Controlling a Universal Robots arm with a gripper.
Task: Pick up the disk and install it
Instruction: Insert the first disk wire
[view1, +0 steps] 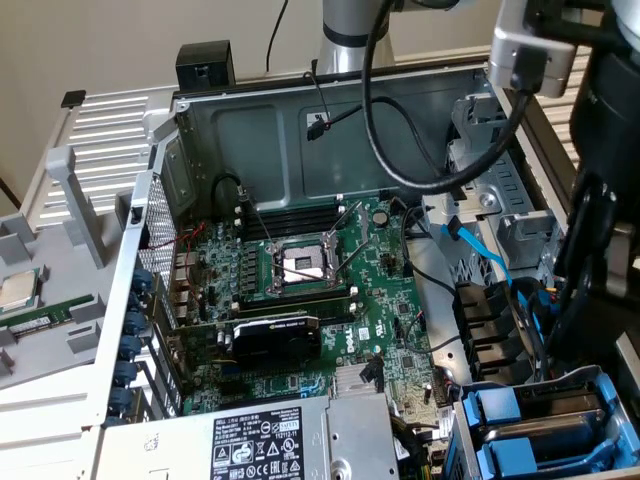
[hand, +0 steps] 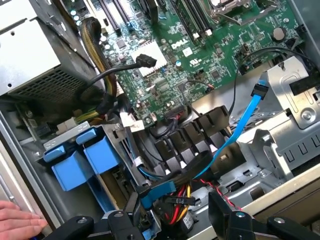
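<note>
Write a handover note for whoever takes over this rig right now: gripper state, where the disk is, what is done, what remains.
Gripper: open, empty, over the cables beside the drive cage.
Two blue carriers holding drives sit in that cage; which one the job means cannot be told.
Done: nothing is being carried.
Left: a seated install is not confirmed.
A person's hand is at the case edge.

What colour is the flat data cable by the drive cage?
The flat cable is bright blue; the wrist view shows it best.
</note>
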